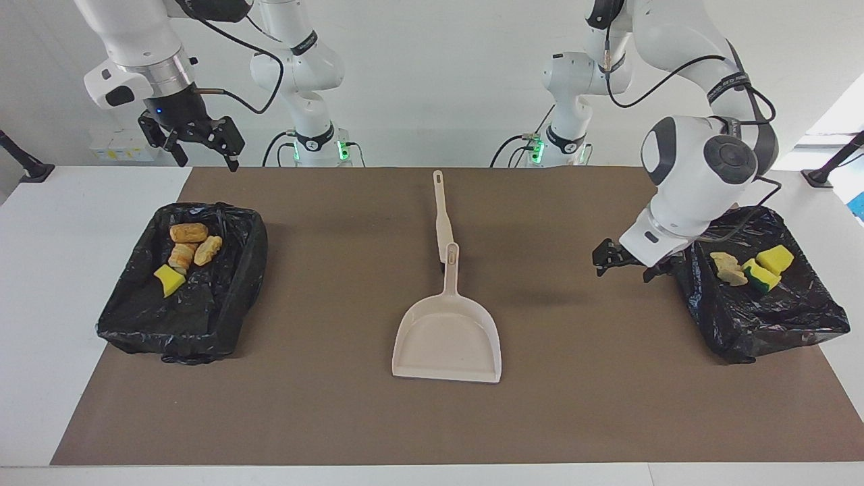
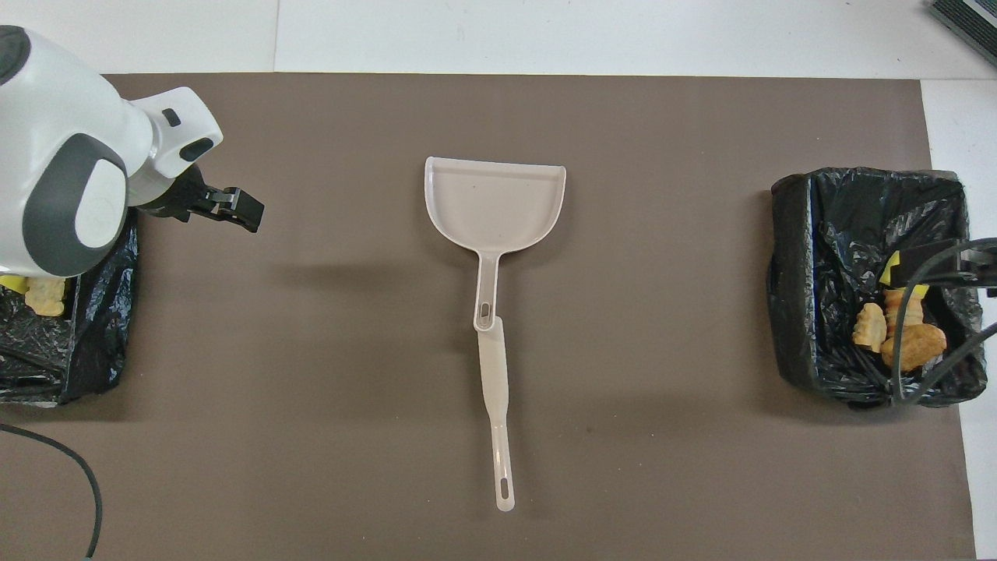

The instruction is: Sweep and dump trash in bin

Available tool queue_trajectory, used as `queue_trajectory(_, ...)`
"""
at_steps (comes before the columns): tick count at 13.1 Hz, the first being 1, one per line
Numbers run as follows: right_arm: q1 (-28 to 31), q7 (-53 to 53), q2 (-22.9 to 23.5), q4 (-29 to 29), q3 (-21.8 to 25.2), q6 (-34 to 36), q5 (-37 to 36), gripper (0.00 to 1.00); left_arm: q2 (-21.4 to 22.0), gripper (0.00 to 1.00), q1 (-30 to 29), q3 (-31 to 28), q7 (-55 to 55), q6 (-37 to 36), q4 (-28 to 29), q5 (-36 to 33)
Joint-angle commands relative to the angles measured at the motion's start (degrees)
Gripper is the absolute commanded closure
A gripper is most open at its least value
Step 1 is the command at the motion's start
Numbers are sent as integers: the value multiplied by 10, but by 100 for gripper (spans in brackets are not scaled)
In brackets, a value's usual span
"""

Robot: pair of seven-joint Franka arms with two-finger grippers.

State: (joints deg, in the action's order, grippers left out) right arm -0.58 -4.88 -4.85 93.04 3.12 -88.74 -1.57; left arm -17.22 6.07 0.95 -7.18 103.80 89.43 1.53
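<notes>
The left gripper (image 1: 624,263) hangs low with its jaws spread and empty, over the mat just beside the bin (image 1: 803,324) at the left arm's end. The right gripper (image 1: 202,143), also spread and empty, is raised above the other bin (image 1: 128,317). Between the bins lie the dustpan (image 1: 449,337) and, nearer the robots, the brush (image 1: 442,216), its end touching the dustpan's handle. The trash (image 1: 189,251) lies inside both bins.
</notes>
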Motion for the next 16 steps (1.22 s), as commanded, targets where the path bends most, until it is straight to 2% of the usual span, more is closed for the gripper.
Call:
queue_trajectory(1, 4, 19, -7, 10, -1, -10, 9, 0, 18, 0, -26, 5, -40, -15, 7, 2)
queue_trajectory(8, 5, 19, -7, 11, -1, -10, 9, 0, 99, 0, -39, -12, -25, -70, 11, 2)
queue_trajectory(11, 5, 19, -7, 10, -1, -10, 9, 0, 133, 0, -41, -11, 18, -107, 13, 2)
queue_trajectory(16, 4, 19, -7, 10, -1, -10, 9, 0, 178, 0, -40, -10, 11, -140, 22, 1)
